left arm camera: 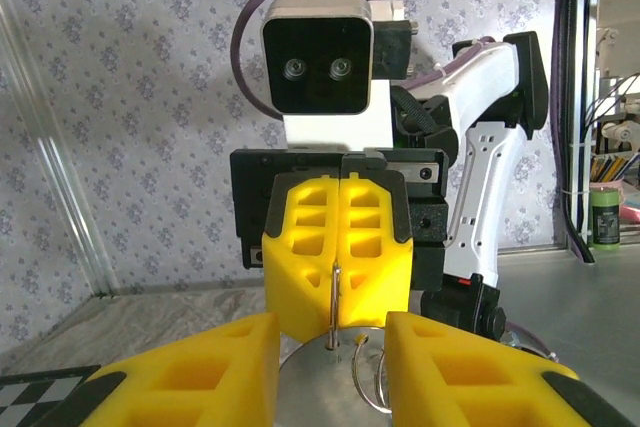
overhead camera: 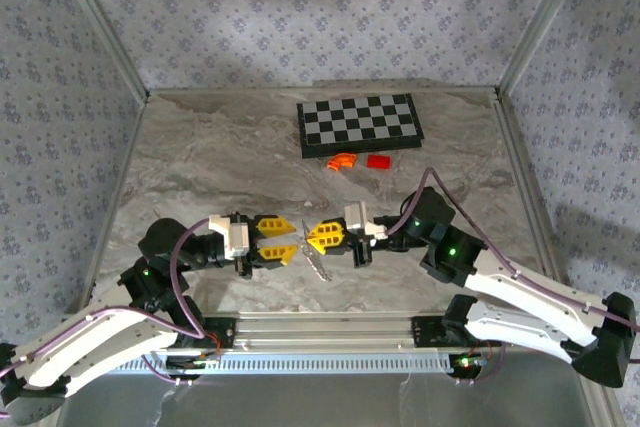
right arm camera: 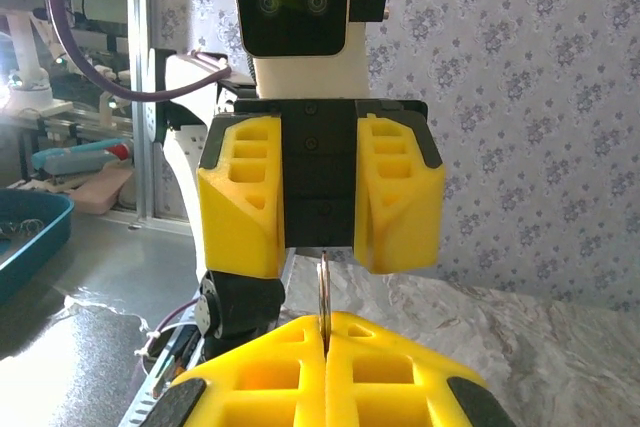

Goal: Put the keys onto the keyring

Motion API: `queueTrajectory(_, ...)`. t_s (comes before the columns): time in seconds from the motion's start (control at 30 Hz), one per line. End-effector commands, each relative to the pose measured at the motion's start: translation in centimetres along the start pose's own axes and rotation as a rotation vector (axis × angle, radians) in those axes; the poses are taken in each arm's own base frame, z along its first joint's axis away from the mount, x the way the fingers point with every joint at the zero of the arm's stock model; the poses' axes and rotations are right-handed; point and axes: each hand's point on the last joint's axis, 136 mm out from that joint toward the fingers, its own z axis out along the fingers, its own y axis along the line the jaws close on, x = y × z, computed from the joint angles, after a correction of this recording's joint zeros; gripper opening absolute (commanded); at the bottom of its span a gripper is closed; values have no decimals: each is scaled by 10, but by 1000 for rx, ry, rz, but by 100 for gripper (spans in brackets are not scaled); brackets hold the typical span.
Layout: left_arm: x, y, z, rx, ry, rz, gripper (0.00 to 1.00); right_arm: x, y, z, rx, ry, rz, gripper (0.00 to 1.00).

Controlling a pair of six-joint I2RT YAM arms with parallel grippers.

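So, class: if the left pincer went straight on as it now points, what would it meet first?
Probably the keyring pinched in the shut right pincer facing it, though depth is unclear.

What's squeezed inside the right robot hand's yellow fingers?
A thin silvery metal piece pokes out of the shut right gripper. The part pinched inside is covered by its yellow fingers, so the piece's whole shape cannot be seen.
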Motion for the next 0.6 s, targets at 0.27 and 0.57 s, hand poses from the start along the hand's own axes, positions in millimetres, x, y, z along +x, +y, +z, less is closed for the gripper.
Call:
queueTrajectory(0.27,-5,-5,5,38,-20,-2,25,-14,3,1,-34,-54,-13,0)
queueTrajectory(0.57,-9,-6,7,53,-33,-2,18,-14,3,3,-45,-63,-9,0)
